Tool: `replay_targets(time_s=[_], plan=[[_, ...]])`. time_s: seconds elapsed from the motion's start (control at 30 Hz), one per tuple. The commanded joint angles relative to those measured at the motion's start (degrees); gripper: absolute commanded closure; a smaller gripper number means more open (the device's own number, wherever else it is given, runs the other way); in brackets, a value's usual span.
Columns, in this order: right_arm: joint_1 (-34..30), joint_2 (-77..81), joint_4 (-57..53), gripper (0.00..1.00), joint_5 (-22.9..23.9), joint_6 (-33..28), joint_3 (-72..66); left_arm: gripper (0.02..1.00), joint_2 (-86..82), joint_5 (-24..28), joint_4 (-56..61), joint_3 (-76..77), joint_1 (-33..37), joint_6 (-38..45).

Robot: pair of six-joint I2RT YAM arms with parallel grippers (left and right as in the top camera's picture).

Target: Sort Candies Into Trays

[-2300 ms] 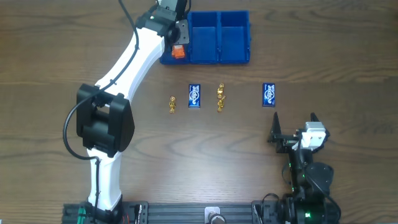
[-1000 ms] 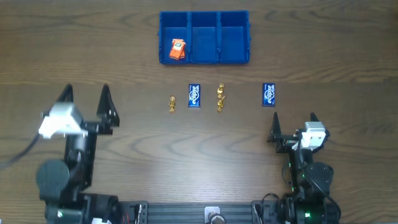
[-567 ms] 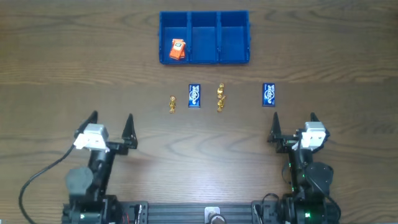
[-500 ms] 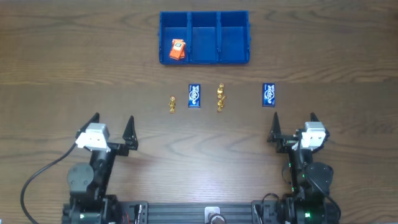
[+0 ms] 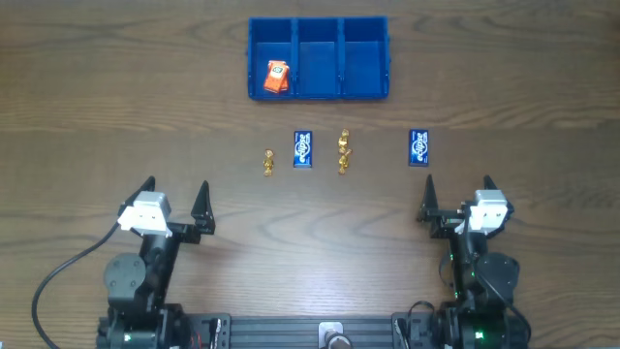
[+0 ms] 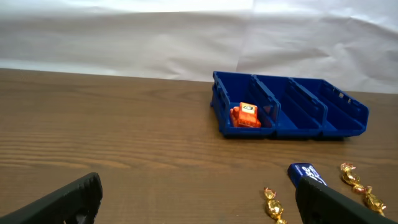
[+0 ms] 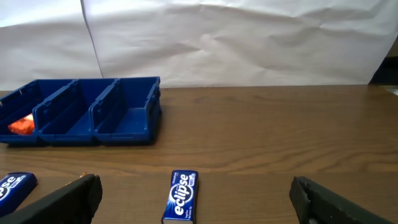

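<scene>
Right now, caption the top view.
Left gripper and right gripper open; orange candy in blue tray; gold candies, blue packs unsorted.

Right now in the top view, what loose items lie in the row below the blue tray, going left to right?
single gold candy → blue pack → cluster of gold candies → second blue pack

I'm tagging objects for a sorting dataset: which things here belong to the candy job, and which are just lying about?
Job: blue tray; orange candy in its end compartment; blue pack; second blue pack; single gold candy; gold candy cluster.
Just there: white backdrop; wooden table.
</scene>
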Motion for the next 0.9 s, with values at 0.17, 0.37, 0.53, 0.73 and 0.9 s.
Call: replay_targets(time_s=[0.17,0.37,0.53,0.73,0.9], plan=[[-0.35,-0.17,-0.31,0.003,0.33,-0.33,-0.02,0.020,-0.35,1.25,-2.05,-0.98,0.35,0.37],[-0.66,24.76,3.41,0.001,-2.93,1.46,12.20,0.020,-0.35,1.25,-2.05,-0.98,0.35,0.35],[-0.66,54.51,-18.78,0.003,-4.57,-0.72,41.53,0.020,-0.35,1.25,-2.05,-0.98,0.35,0.37],[1.16,83.23,-46.18,0.003,-4.59,-0.66,69.51,0.020,-0.35,1.25,-2.05,-0.98,0.35,0.35],[4.13,96.08,-48.98,0.001,-4.59,0.44,72.48,0.020,-0.35,1.25,-2.05,-0.98,0.35,0.35]])
